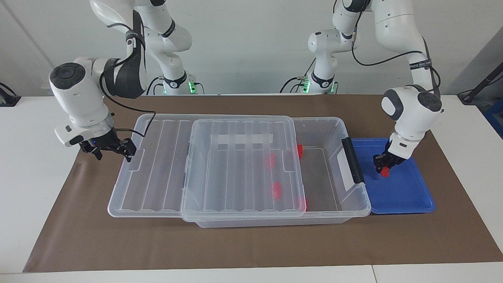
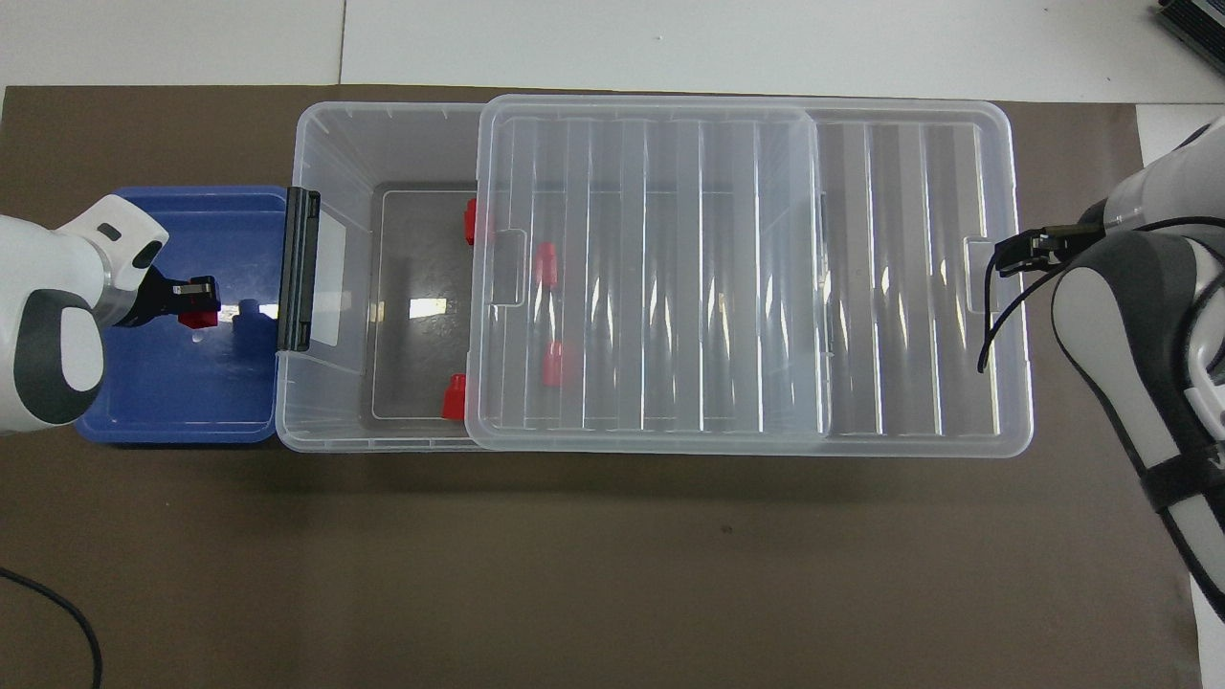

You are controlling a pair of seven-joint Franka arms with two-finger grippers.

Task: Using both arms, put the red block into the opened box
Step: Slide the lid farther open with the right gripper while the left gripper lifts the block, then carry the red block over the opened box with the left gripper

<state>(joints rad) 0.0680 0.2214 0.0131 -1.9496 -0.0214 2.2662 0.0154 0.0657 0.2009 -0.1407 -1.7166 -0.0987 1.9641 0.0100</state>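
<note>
My left gripper (image 1: 384,165) (image 2: 199,299) is shut on a small red block (image 1: 385,171) (image 2: 198,316), low over the blue tray (image 1: 408,196) (image 2: 172,411). Beside the tray stands the clear box (image 1: 334,125) (image 2: 325,144), uncovered at the tray's end. Its ribbed lid (image 1: 235,169) (image 2: 861,287) lies slid toward the right arm's end and overhangs the box there. My right gripper (image 1: 114,154) (image 2: 1019,251) is open at the lid's end notch, with one finger against the rim. Several more red blocks (image 1: 300,150) (image 2: 454,397) lie in the box, some under the lid.
A black handle (image 1: 352,159) (image 2: 299,268) runs along the box's end next to the tray. A brown mat (image 1: 251,243) covers the table under everything. Bare mat stretches along the box's long side farther from the robots.
</note>
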